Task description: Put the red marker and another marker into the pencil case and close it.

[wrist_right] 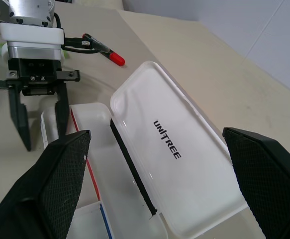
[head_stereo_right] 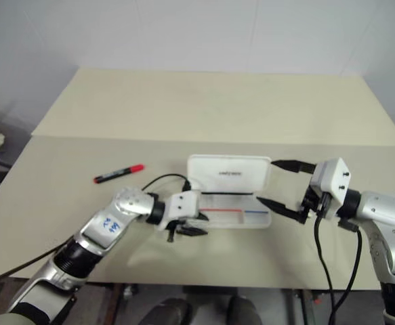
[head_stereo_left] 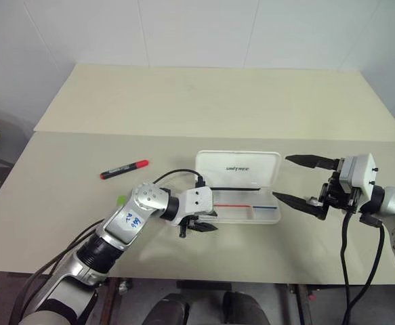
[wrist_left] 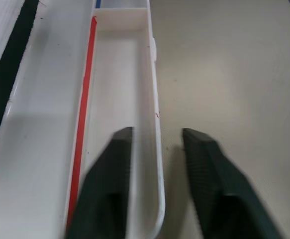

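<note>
The white pencil case (head_stereo_left: 238,169) lies open, its lid tilted up behind the tray (head_stereo_left: 251,211), which holds no marker. My left gripper (head_stereo_left: 209,222) is open at the tray's left end, one finger (wrist_left: 116,149) inside the tray and the other outside its front wall. At the case's right end my right gripper (head_stereo_left: 300,181) is wide open and holds nothing. The red marker (head_stereo_left: 124,168), with a black barrel and a red cap, lies on the table left of the case. A bit of the light-green marker (head_stereo_left: 120,200) shows beside my left arm, mostly hidden by it.
The beige table (head_stereo_left: 204,101) stretches far behind the case, with a seam running across it. Its front edge is close below my left gripper. A black cable (head_stereo_left: 177,173) loops from my left wrist just left of the case's lid.
</note>
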Controlling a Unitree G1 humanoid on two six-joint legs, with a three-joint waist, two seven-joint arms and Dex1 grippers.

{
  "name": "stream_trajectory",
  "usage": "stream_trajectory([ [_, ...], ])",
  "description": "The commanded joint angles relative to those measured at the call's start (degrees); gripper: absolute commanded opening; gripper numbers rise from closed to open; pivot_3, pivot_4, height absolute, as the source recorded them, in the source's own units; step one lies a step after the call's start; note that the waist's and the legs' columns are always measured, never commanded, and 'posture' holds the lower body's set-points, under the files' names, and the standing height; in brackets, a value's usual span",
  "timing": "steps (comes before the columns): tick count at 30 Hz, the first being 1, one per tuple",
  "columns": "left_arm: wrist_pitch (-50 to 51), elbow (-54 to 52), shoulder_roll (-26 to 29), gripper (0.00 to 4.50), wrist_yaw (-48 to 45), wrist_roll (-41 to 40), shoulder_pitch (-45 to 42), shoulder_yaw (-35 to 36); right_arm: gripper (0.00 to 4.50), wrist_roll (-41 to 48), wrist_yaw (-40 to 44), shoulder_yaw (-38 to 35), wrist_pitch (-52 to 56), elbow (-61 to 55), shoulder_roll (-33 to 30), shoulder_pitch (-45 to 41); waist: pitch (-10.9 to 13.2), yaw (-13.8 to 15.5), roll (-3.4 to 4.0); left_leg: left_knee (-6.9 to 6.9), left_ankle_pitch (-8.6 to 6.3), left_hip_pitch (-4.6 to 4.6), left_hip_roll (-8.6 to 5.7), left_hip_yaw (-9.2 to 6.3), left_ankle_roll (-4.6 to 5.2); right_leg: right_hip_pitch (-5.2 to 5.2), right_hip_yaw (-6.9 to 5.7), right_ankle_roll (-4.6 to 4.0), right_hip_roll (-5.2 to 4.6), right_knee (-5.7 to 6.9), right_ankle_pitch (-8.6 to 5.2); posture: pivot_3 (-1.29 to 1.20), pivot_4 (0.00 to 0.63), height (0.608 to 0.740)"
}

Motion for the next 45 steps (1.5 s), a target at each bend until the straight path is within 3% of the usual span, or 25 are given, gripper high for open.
stream_trajectory([
  [1,1.3,-2.5,-0.3,3.29,0.8,-1.0,0.4,1.4,4.50,0.6,-0.4,0.1,-0.9,-0.7,0.9,-1.8,0.0,0.0,-0.01,0.01,0.00,0.00,0.00,0.02,0.00,0.00,0.00,0.00,0.00,0.00,0.00,0.00,0.150,0.740],
  [4,2.0,-3.4,0.1,4.29,0.6,-1.9,0.7,2.0,4.50,0.4,0.7,0.9,-1.2,0.4,1.3,-2.7,0.0,0.1,-0.01,0.04,0.00,0.00,0.00,0.04,0.00,0.00,0.00,0.01,-0.01,0.00,0.01,0.00,0.150,0.740],
  [18,0.1,-7.9,-0.2,4.29,3.1,-7.0,7.1,8.1,4.50,-0.9,5.1,5.8,-3.5,7.3,3.6,-8.9,0.0,-0.1,-0.02,-0.09,0.00,0.00,0.03,0.16,0.00,-0.12,-0.01,0.04,-0.01,-0.02,0.03,0.00,0.150,0.740],
  [24,-15.1,-2.8,-2.6,4.29,6.4,-8.5,12.4,15.7,4.50,-1.5,6.7,7.8,-4.5,10.5,4.9,-12.1,0.0,-0.2,-0.03,-0.08,0.00,0.03,0.12,0.34,0.00,-0.15,-0.03,-0.01,0.00,-0.05,0.06,0.00,0.150,0.740],
  [31,-17.6,-7.5,-2.6,4.29,8.2,-14.3,14.9,23.4,4.50,-2.3,8.9,9.7,-5.7,14.6,6.7,-15.5,0.0,-0.4,-0.03,-0.07,-0.01,0.01,0.26,0.71,0.00,-0.27,-0.07,-0.08,0.04,-0.07,0.34,0.00,0.150,0.740],
  [39,-13.1,-14.8,5.9,4.29,7.9,-21.2,21.3,36.1,4.50,-3.2,10.5,11.4,-7.0,18.0,9.0,-18.1,0.0,-1.7,-0.05,-0.18,-0.01,0.02,0.43,0.99,0.00,-0.47,-0.10,-0.14,0.11,-0.04,0.47,0.00,0.150,0.740],
  [45,-12.7,-10.1,13.9,4.29,7.7,-21.7,24.6,45.3,4.50,-3.7,11.0,11.7,-7.5,19.3,10.1,-19.1,0.0,-2.1,-0.02,-0.23,-0.01,0.03,0.46,1.03,0.00,-0.50,-0.10,-0.22,0.14,-0.06,0.52,0.00,0.150,0.740],
])
